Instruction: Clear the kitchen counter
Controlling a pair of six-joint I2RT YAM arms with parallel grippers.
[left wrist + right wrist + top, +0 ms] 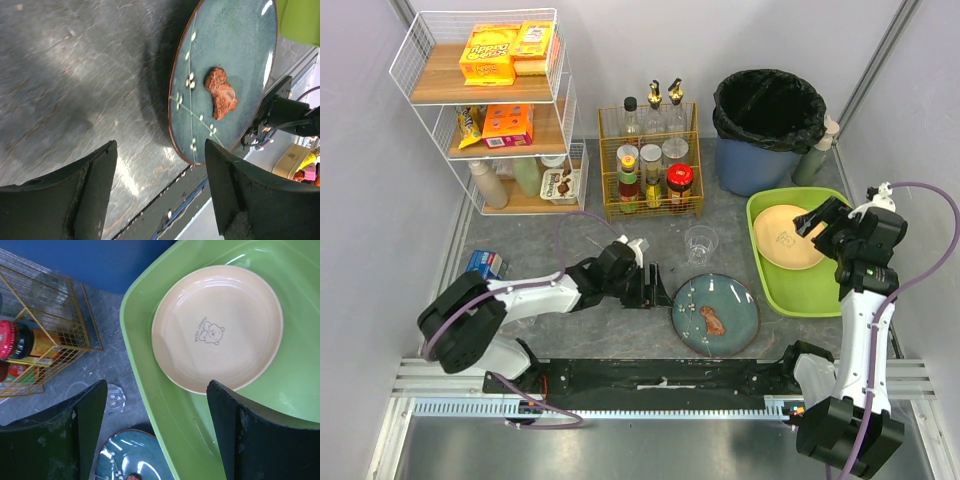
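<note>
The left gripper [661, 288] is lying low over the counter [560, 245]. Its fingers are standing apart, with only bare stone between them. Just ahead of its fingertips, and clear of them, a blue plate [735, 300] is sitting flat on the counter. A brown lump [221, 93] is showing on it, and I cannot tell whether it is food or a painted figure.

The right gripper [156, 385] is hovering above a green tray [820, 290], its fingers also wide apart and gripping nothing. Below and just ahead of it a yellow plate [217, 330] is resting inside the tray.

Between the two grippers a clear glass [700, 242] is standing upright on the counter. Beyond it a wire basket [650, 165] is holding bottles. The grey counter is stretching out under both arms.
</note>
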